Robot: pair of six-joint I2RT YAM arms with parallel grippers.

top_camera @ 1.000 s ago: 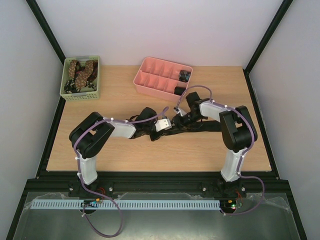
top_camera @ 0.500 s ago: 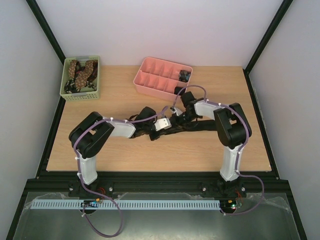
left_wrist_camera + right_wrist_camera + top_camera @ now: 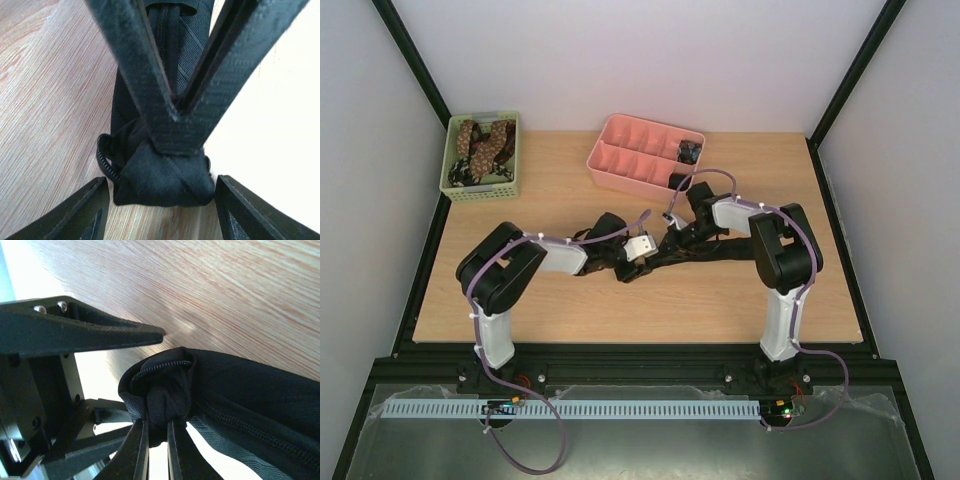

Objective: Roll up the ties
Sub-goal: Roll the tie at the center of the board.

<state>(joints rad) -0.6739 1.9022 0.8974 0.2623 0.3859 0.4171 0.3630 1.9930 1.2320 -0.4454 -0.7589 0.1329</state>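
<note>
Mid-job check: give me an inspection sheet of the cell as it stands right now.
Surface: wooden table, bare pale wood around the arms.
Job's things: black tie stretched across the middle; dark rolled ties in the right-hand compartments of the pink tray; brown spotted ties heaped in the green basket, far left.
Clutter: nothing seen.
Grippers: left gripper open, fingers either side of the tie's bunched end; right gripper shut on a fold of that end.
Cables: purple cables run along both arms, with loops below the bases.
Surroundings: white walls, black frame.
</note>
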